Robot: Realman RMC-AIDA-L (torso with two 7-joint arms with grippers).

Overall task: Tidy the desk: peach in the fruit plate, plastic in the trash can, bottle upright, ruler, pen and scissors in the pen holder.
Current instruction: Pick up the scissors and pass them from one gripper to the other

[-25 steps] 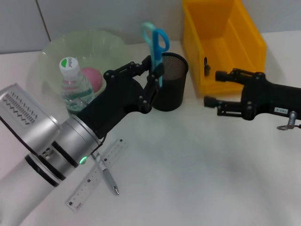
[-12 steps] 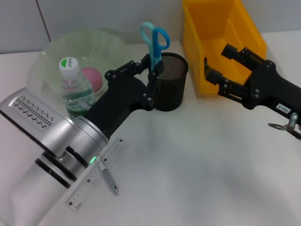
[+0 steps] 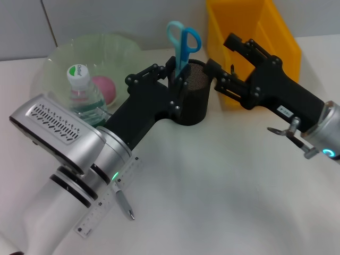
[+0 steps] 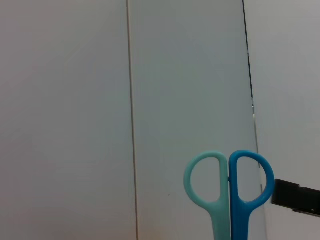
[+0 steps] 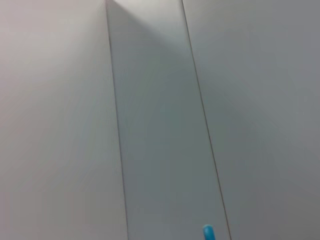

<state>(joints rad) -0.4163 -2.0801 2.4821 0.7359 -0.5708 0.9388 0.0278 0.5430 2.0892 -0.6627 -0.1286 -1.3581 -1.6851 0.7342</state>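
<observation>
At left-centre of the head view, the left gripper (image 3: 175, 85) has its jaws clamped on the scissors (image 3: 183, 45), blades in the air above the pen holder (image 3: 194, 101). Hold them for the right gripper to take, then release, I'd judge. At upper right, the right gripper (image 3: 226, 58) hovers with jaws apart beside the rim.

A: What moved relative to the pen holder (image 3: 192, 93)?
B: Scissors (image 3: 182, 47) shifted over its mouth with the left gripper (image 3: 175, 85); the right gripper (image 3: 229, 59) swung in beside its rim.
</observation>
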